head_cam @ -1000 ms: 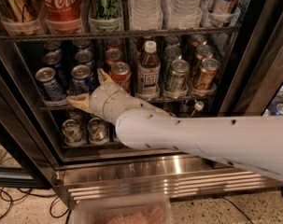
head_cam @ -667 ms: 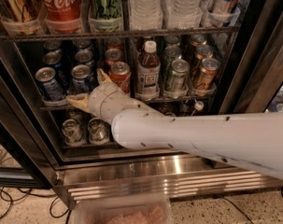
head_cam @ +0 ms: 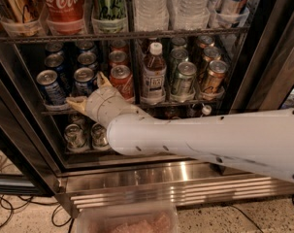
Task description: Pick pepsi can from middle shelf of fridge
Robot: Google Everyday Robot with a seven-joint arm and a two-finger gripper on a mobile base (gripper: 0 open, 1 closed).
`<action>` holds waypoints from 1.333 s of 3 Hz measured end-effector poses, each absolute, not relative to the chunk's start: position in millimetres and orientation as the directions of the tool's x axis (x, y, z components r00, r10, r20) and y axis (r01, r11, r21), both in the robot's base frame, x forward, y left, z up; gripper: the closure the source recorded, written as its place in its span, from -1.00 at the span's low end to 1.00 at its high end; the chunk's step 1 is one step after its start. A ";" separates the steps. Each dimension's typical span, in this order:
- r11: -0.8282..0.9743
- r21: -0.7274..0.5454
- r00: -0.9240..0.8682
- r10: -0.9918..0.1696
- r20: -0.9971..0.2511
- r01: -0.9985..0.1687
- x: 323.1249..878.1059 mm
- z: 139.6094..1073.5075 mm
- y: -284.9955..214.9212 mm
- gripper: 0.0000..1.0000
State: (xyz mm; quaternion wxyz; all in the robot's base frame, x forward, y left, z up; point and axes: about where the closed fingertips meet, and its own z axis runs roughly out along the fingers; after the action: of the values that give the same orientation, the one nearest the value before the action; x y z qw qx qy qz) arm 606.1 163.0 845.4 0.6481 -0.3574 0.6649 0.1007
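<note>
The fridge (head_cam: 263, 67) stands open in front of me, with a dark interior. Several blue pepsi cans stand at the left of the middle shelf (head_cam: 180, 102); the two front ones are a can on the left (head_cam: 50, 86) and one beside it (head_cam: 83, 79). My gripper (head_cam: 88, 90) is at the front of this shelf. Its beige fingers are spread: one fingertip (head_cam: 72, 101) is low and left of the second front pepsi can, the other (head_cam: 104, 78) is to its right. My white arm (head_cam: 209, 140) crosses the lower shelf from the right.
A red Coca-Cola can (head_cam: 121, 80) stands just right of the gripper, then a brown bottle (head_cam: 154, 74), green cans (head_cam: 183, 77) and orange cans (head_cam: 213, 75). The top shelf holds a large Coca-Cola can (head_cam: 64, 4) and water bottles. Silver cans (head_cam: 76, 136) sit below. Steel base panel (head_cam: 175, 178).
The arm has shifted slightly to the left; the gripper stays at the same pepsi can with its fingers spread.
</note>
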 end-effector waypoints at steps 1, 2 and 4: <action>0.730 -0.329 0.098 -0.341 -0.935 -0.599 608.7 845.3 165.1 -0.32; 0.736 -0.330 0.097 -0.342 -0.935 -0.590 610.2 844.1 164.9 0.03; 0.737 -0.322 0.102 -0.328 -0.939 -0.595 610.1 844.3 164.4 0.95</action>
State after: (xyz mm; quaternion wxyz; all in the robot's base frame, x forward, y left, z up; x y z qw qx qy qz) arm 610.1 164.4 844.3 0.6557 -0.3483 0.6622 0.1016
